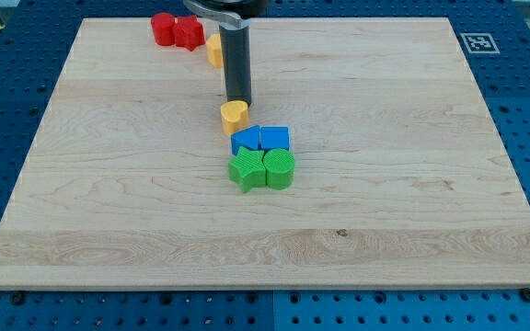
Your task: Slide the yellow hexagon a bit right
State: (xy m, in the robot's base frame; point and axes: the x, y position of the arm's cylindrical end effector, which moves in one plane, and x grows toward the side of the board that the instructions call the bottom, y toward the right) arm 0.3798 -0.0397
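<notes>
- Nearest the camera, two green ridged blocks sit touching a little left of the board's middle: a green star-like block [246, 169] on the view's left and a green rounded block [280, 169] on the right.
- Just above them and touching, two blue blocks lie side by side: a blue angular block [245, 140] and a blue block [275, 137]; I cannot settle their exact shapes.
- Above those, just beside the blue pair, lies a yellow heart-shaped block [235, 115].
- My tip [237, 99] meets the heart's top edge; the dark rod rises straight toward the board's top edge. I have no pincer to report, only this rod.
- Partly hidden behind the rod, the yellow hexagon [214, 50] sits near the top edge, left of centre.
- Beside it on the left, two red blocks [177, 29] touch each other close to the top edge of the light wooden board [412, 184].
</notes>
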